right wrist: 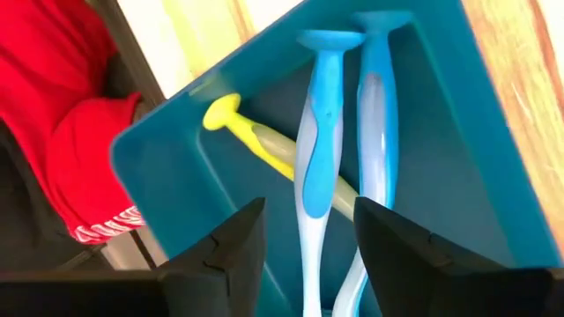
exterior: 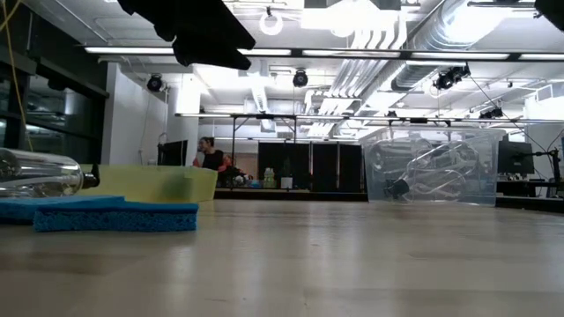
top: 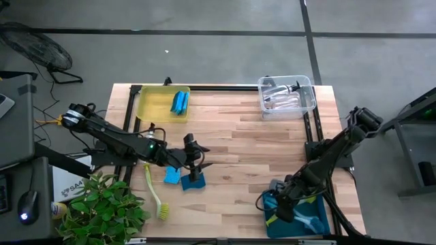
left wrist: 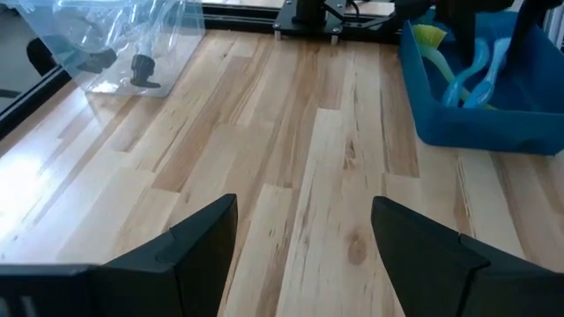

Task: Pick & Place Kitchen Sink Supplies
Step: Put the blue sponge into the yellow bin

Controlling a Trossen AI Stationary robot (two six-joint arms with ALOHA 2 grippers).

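Blue and yellow-green dish brushes [right wrist: 330, 150] are seen lying lengthwise in the teal bin [right wrist: 167, 194], evidently sorted there by kind, with the right gripper [right wrist: 308, 238] held parted just above them, while the left gripper [top: 196, 162], fingers spread and empty, is poised over the blue sponges [top: 185, 178] mid-table.
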